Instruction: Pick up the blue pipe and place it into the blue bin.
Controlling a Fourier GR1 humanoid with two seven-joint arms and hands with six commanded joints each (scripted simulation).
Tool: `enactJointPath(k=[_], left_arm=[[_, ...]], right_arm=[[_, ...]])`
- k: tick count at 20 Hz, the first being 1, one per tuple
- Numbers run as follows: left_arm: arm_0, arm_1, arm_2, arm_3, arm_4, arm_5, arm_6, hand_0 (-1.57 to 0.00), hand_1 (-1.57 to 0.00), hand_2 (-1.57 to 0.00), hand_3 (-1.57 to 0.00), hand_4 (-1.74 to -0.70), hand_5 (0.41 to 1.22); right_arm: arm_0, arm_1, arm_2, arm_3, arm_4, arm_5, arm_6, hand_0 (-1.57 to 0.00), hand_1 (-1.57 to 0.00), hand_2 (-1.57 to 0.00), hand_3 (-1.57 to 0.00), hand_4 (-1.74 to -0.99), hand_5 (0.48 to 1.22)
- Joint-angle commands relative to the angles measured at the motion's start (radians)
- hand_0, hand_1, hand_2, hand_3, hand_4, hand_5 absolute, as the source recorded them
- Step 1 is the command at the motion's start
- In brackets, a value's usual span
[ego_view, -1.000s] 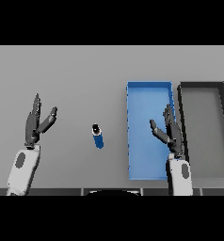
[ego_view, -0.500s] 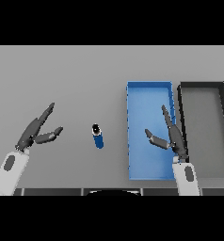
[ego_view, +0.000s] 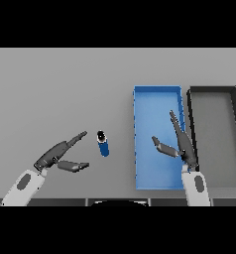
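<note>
The blue pipe [ego_view: 103, 143] is a short blue cylinder with a dark end, standing upright on the grey table left of the blue bin [ego_view: 157, 99]. My left hand [ego_view: 58, 155] is low and to the left of the pipe, open, with its fingers stretched toward the pipe and the thumb below; a small gap separates the fingertips from the pipe. My right hand [ego_view: 182, 144] hovers open over the right side of the blue bin, fingers pointing away from me, holding nothing.
A black bin [ego_view: 234, 94] stands directly right of the blue bin, their long sides next to each other. The grey table [ego_view: 55, 89] stretches back and left of the pipe.
My left hand has swung down from upright and reached rightward toward the pipe. My right hand has shifted slightly right and tilted a little more to the left over the blue bin. The pipe has not moved.
</note>
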Motion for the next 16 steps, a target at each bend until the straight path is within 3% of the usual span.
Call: enactJointPath(k=[1, 6, 14, 16], left_arm=[[-0.004, -0.014, -0.021, -0.002, -0.018, 0.000, 0.004, 0.00, 0.00, 0.00, 0.00, -1.08, 0.469], [-0.045, -0.108, -0.070, 0.041, -0.062, 0.015, -0.015, 0.00, 0.00, 0.00, 0.00, -1.15, 0.484], [-0.134, -0.290, -0.079, 0.240, -0.089, 0.063, -0.029, 0.00, 0.00, 0.00, 0.00, -1.14, 0.495], [-0.149, -0.310, -0.078, 0.292, -0.113, 0.075, -0.062, 0.00, 0.00, 0.00, 0.00, -1.12, 0.494]], right_arm=[[0.004, -0.010, -0.003, -0.002, -0.001, 0.006, -0.002, 0.00, 0.00, 0.00, 0.00, -1.213, 0.572], [-0.001, 0.006, 0.004, 0.000, 0.000, 0.003, 0.013, 0.00, 0.00, 0.00, 0.00, -1.210, 0.564], [0.009, 0.000, -0.007, -0.002, -0.011, 0.007, 0.004, 0.00, 0.00, 0.00, 0.00, -1.200, 0.549], [0.014, 0.001, -0.014, 0.000, -0.025, 0.010, 0.005, 0.00, 0.00, 0.00, 0.00, -1.201, 0.548]])
